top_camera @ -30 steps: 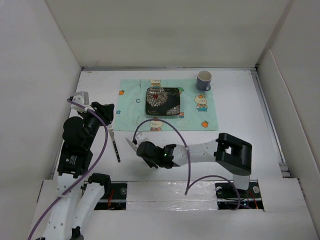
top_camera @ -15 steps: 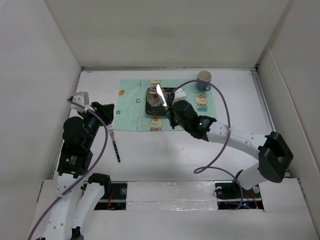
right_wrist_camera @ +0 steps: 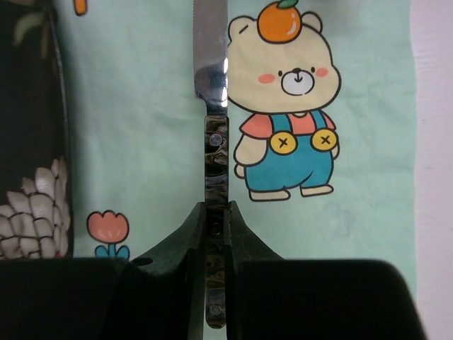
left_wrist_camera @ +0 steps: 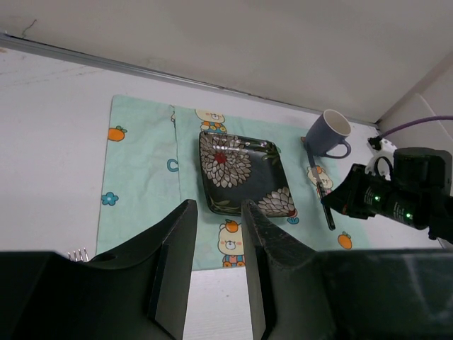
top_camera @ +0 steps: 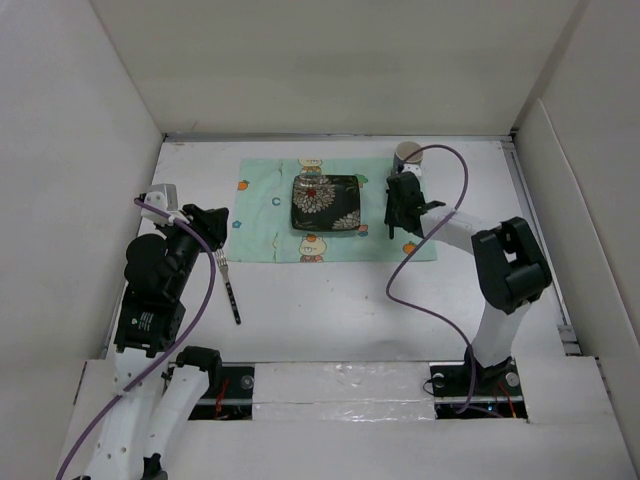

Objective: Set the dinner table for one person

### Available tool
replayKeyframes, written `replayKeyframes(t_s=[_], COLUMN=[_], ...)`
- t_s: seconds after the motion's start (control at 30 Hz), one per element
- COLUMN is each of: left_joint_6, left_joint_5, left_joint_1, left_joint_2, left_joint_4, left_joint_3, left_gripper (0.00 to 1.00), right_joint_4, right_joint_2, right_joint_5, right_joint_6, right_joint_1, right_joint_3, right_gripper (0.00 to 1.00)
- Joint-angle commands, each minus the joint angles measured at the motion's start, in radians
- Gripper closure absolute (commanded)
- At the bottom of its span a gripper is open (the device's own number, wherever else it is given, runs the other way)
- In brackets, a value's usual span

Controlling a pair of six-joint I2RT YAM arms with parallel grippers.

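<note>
My right gripper (top_camera: pixel 399 220) is shut on a knife (right_wrist_camera: pixel 216 142) with a dark mottled handle. It holds the knife low over the mint-green bear mat (top_camera: pixel 265 215), just right of the black floral plate (top_camera: pixel 325 202), blade pointing toward the grey-blue mug (top_camera: pixel 407 160). In the right wrist view the fingers (right_wrist_camera: pixel 198 234) clamp the handle near its middle. The left wrist view shows the knife (left_wrist_camera: pixel 322 195) between plate (left_wrist_camera: pixel 241 173) and mug (left_wrist_camera: pixel 333 133). My left gripper (top_camera: pixel 207 228) is open and empty above the white dinner table (top_camera: pixel 330 300), over a fork (top_camera: pixel 230 285).
White walls enclose the table at the left, back and right. The mat lies at the back centre, with the mug at its far right corner. The fork lies on bare table left of the mat's near edge.
My right arm swung the knife from the near middle of the table, over the plate, to the mat right of the plate. The left arm and fork have not moved.
</note>
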Motion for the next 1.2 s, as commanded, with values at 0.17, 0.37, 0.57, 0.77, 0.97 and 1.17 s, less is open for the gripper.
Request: replayKeyframes(t_s=[0.17,0.37,0.57,0.77,0.97,1.17], left_joint_6=[-0.001,-0.001,-0.001,-0.001,-0.01,-0.047], left_joint_5=[0.014,0.016,0.016,0.014,-0.051,-0.153], left_joint_1=[0.004,0.004,0.004,0.004,0.004,0.004], left_joint_2=[-0.004,-0.006,-0.001,0.002,0.036,0.112], left_joint_4=[0.045,0.045,0.043,0.045,0.024,-0.015], left_joint_3=[0.0,0.002,0.0,-0.001,0.003,0.008], left_gripper=[0.71,0.71,0.71,0.71,0.64,0.54], right_joint_4=[0.036,0.01,0.005,0.012,0.041,0.064], right_joint_2=[0.046,0.07,0.092,0.096,0.038,-0.133], right_joint_5=[-0.05,-0.064,-0.081,-0.067,-0.086,-0.121], right_joint_6=[-0.014,-0.02,-0.002,0.016,0.027,0.032], right_joint_1=[-0.02,-0.02,-0.02,-0.02,-0.02,0.002], right_joint_3=[0.104,0.122,0.112,0.084,0.044,-0.025], right_gripper=[1.0,1.0,1.0,1.0,0.5,0.36])
